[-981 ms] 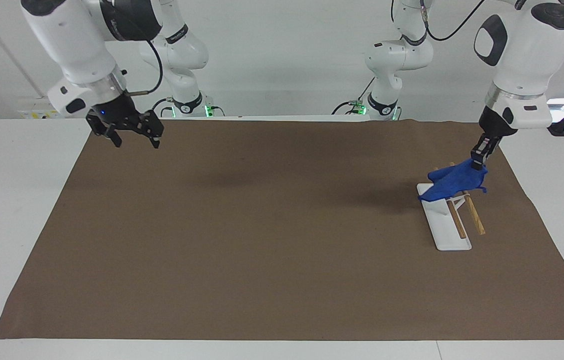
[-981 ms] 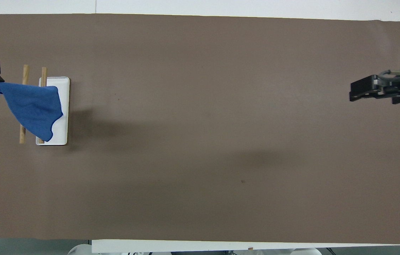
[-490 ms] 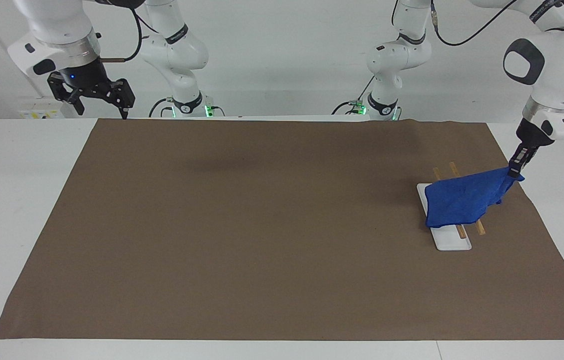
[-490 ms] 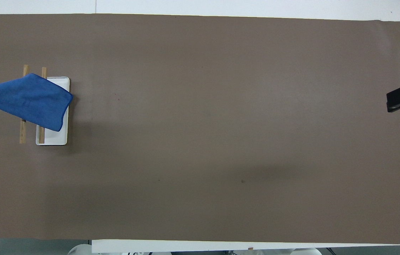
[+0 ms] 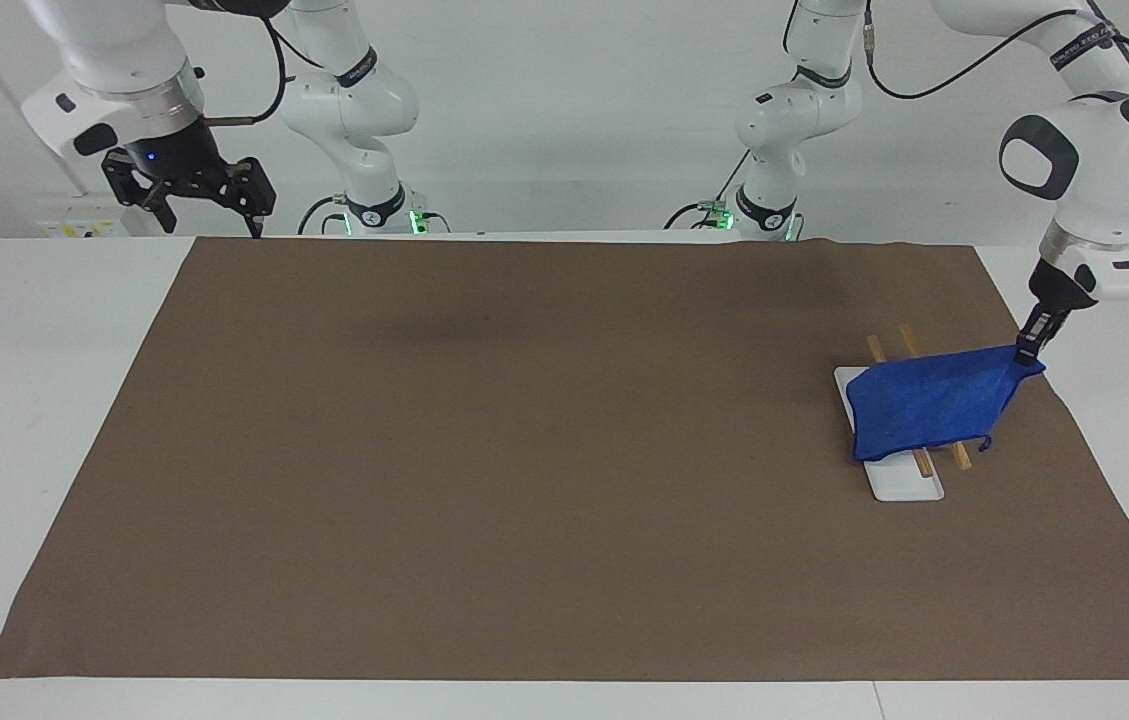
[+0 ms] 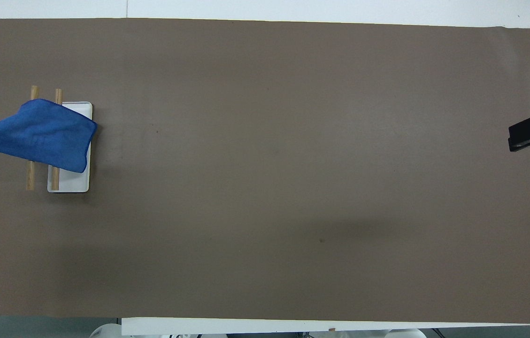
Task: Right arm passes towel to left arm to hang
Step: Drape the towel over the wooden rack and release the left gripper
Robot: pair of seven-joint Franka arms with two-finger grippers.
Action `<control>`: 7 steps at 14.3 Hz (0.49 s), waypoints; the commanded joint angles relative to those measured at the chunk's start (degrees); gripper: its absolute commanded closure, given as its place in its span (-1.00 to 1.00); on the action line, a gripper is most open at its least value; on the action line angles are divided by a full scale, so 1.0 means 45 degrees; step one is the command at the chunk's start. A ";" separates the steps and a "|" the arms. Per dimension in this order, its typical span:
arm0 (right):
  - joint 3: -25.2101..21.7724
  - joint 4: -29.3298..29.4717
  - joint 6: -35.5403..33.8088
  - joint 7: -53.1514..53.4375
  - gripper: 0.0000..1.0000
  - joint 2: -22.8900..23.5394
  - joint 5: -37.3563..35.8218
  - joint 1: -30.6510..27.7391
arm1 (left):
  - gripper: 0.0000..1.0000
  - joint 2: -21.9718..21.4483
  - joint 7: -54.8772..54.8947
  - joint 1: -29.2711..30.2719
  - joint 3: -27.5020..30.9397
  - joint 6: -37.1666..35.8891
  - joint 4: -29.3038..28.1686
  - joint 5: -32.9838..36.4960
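Left pincer [image 5: 1027, 351] clenched on towel [image 5: 929, 402] corner, cloth draped over rack [image 5: 909, 483] below.

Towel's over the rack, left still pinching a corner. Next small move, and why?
Probably open the left gripper and let go. The towel already drapes across both wooden rails of the rack, only its pinched corner stretched out toward the left arm's end of the table. The right gripper waits open, raised over the right arm's end.
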 commanded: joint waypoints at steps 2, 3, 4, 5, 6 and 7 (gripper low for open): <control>0.0075 -0.0235 0.0140 -0.0217 -1.00 -0.0198 0.0331 -0.0496 | -0.54 -0.0361 0.0228 0.0635 -0.0128 0.0569 -0.0642 0.0170; 0.0349 -0.0235 0.0315 -0.0198 -1.00 -0.0178 0.0350 -0.0926 | -0.99 -0.0361 0.0170 0.0675 -0.0128 0.0511 -0.0642 0.0170; 0.0352 -0.0254 0.0297 -0.0159 -1.00 -0.0217 0.0370 -0.0795 | -1.00 -0.0361 0.0151 0.0676 -0.0128 0.0471 -0.0642 0.0170; 0.0371 -0.0255 0.0239 -0.0159 -1.00 -0.0217 0.0370 -0.0736 | -1.00 -0.0361 0.0054 0.0676 -0.0148 0.0432 -0.0603 0.0170; 0.0352 -0.0235 0.0219 -0.0159 -1.00 -0.0062 0.0351 -0.0735 | -1.00 -0.0361 0.0014 0.0618 -0.0148 0.0316 -0.0506 0.0170; 0.0352 -0.0235 0.0200 -0.0178 -1.00 -0.0022 0.0350 -0.0774 | -1.00 -0.0419 -0.0025 0.0521 -0.0148 0.0005 -0.0312 0.0170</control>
